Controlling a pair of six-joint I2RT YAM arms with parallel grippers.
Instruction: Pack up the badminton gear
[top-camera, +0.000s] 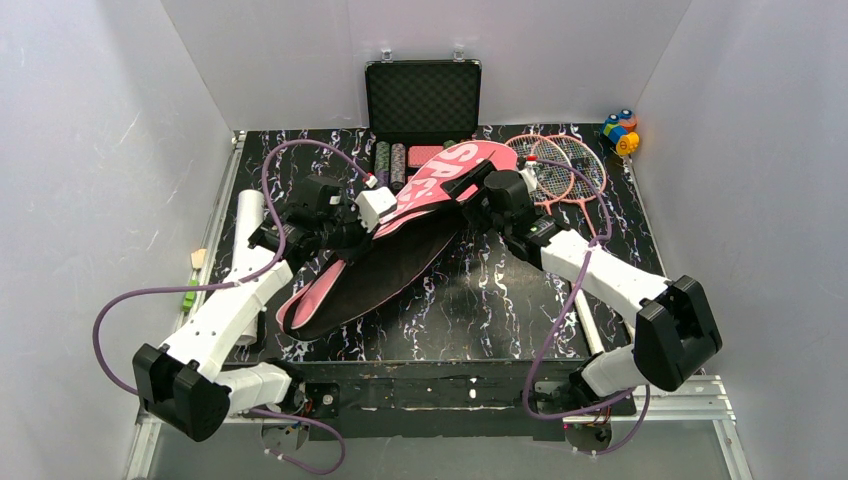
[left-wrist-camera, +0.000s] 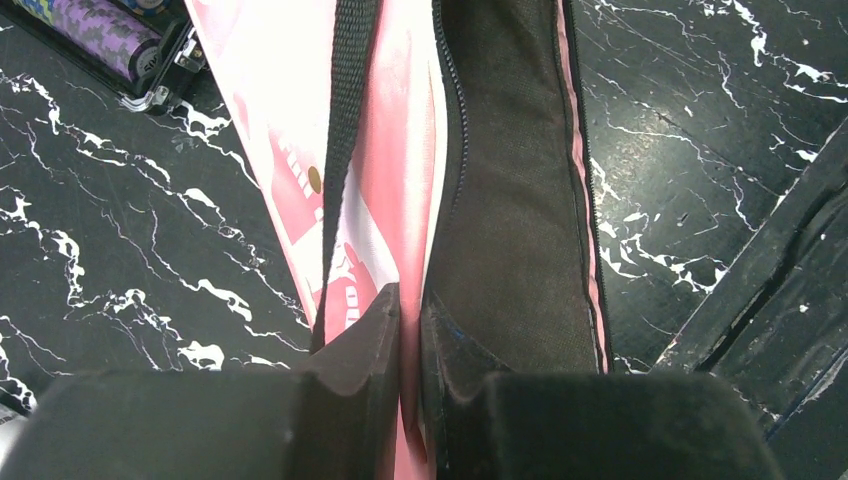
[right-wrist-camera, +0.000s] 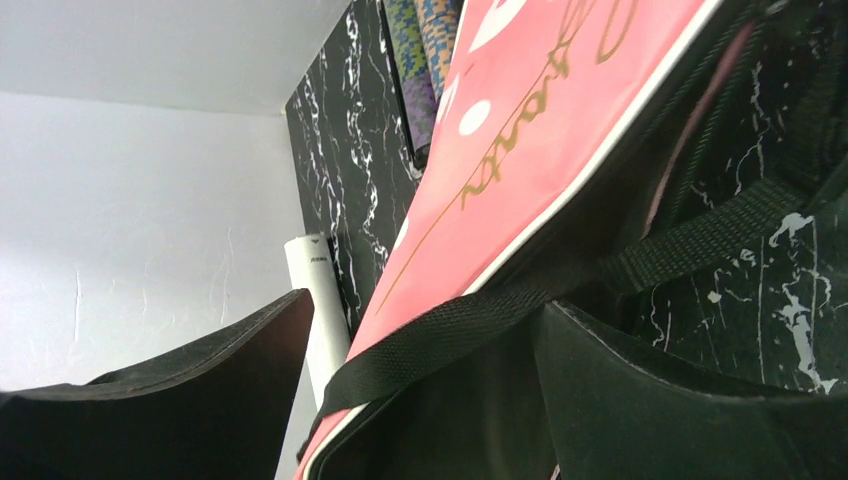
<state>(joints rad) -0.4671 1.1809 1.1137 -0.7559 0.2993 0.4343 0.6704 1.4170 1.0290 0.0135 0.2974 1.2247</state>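
Black marbled table (top-camera: 480, 300), white walls; cover (top-camera: 385, 270) lies centre-left, mouth gaping. Left hand (left-wrist-camera: 410, 325) is clenched on its pink flap. Right hand (right-wrist-camera: 425, 320) is released, straddling the strap (right-wrist-camera: 560, 285). Advisable: hold flap high, clear strap, then fetch rackets (top-camera: 565, 165) far right.

Bright, even light is filling the scene, keeping shadows soft. In both wrist views the fingers (left-wrist-camera: 360, 345) at six o'clock are showing dark and blurred.

Black strap (right-wrist-camera: 470, 325) of pink cover (right-wrist-camera: 560, 120) crosses the parted right gripper (right-wrist-camera: 425, 302).
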